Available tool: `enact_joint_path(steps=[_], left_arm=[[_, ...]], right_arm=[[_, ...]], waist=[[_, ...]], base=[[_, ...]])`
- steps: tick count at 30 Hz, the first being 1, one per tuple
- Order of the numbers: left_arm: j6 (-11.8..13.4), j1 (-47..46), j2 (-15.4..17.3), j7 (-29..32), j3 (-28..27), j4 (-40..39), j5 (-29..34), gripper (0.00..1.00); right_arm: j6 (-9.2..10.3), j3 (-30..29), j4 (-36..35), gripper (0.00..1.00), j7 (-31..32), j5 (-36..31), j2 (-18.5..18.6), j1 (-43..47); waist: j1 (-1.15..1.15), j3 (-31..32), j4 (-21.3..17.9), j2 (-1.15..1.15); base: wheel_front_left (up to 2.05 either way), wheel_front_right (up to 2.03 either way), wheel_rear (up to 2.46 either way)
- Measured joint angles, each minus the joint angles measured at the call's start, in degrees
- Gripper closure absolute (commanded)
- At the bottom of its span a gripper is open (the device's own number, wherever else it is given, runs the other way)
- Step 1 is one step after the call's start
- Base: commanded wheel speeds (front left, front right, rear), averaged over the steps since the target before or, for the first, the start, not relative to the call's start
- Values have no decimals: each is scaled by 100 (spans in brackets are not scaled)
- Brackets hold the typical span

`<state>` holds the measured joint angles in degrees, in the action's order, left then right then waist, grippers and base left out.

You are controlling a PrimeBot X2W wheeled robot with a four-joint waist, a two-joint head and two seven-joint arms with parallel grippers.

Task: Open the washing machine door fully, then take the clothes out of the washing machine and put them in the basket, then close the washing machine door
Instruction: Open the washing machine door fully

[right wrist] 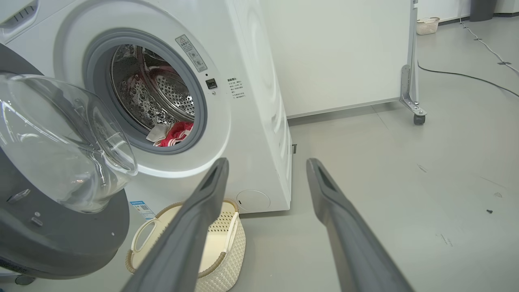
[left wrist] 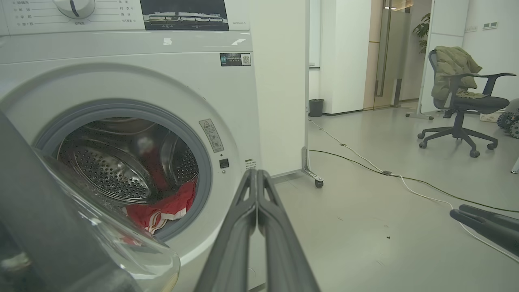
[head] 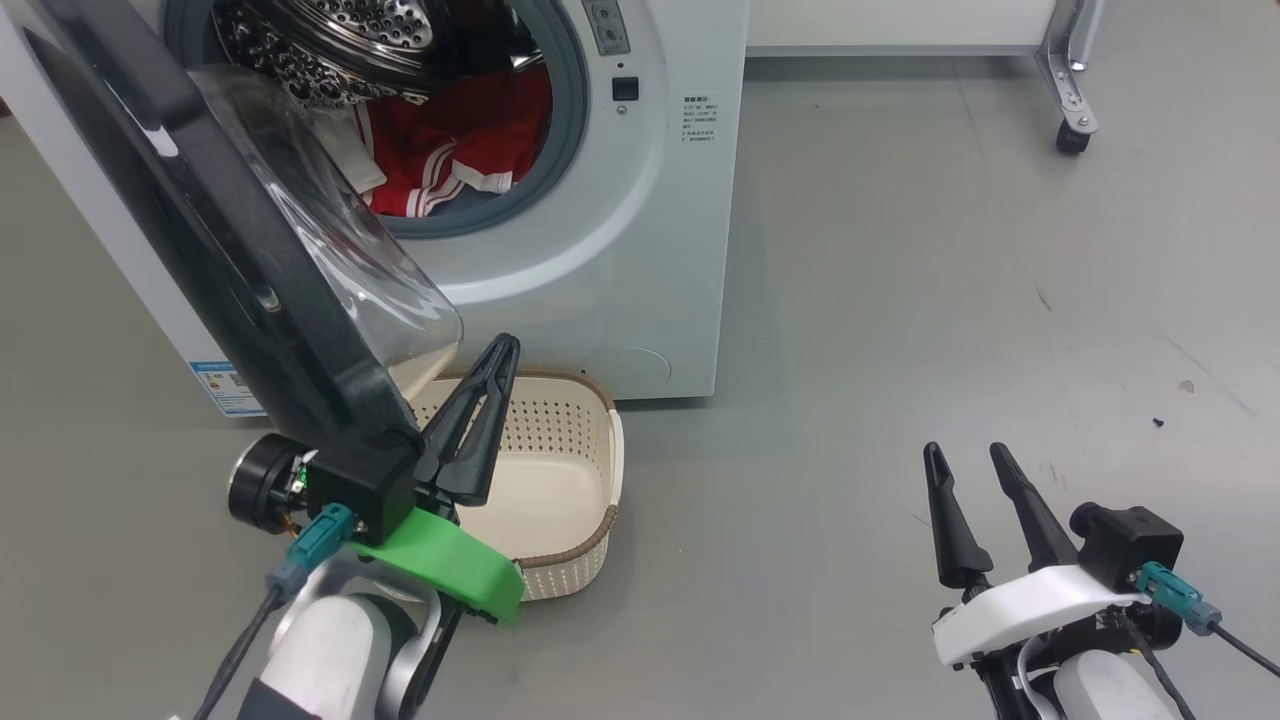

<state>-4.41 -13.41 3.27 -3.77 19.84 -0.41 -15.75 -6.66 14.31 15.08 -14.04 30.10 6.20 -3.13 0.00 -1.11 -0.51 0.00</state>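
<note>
In front of washer [head: 640, 260], open door [head: 200, 230] juts beside basket [head: 560, 430]; left gripper [head: 505, 347] closed and empty, right gripper [head: 965, 452] spread; grey floor [head: 900, 300].

one washing machine [head: 650, 250], one door [head: 230, 260], one basket [head: 560, 425]

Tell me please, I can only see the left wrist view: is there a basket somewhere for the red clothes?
Observer: Yes. The basket sits on the floor in front of the washing machine, close to the open door.
Operator: Is anything inside it?
Observer: The part I can see looks empty.
Operator: What is the other pincer doing?
Observer: The right pincer is open and holds nothing. It hangs over the floor, off to the right of the machine.
</note>
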Motion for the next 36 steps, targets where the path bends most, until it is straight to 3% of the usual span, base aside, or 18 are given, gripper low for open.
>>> enact_joint_path(steps=[10, 14, 28, 36], left_arm=[[18, 89, -20, 274, 77, 463, -90, 100], [222, 235, -23, 534, 31, 803, -88, 100], [617, 232, -42, 617, -330, 1100, -332, 100], [666, 218, -48, 622, -337, 1202, -335, 100]], right_arm=[[-2, -74, 13, 0, 0, -1, -26, -7], [-31, -89, 20, 0, 0, -1, -41, -15], [-32, -107, 40, 0, 0, -59, -66, -15], [-32, -127, 66, 0, 0, -94, -68, -17]], waist=[[0, -82, -80, 0], [0, -101, -115, 0], [0, -163, -170, 0], [0, -180, -164, 0]], base=[[0, 0, 0], [0, 0, 0], [0, 0, 0], [0, 0, 0]])
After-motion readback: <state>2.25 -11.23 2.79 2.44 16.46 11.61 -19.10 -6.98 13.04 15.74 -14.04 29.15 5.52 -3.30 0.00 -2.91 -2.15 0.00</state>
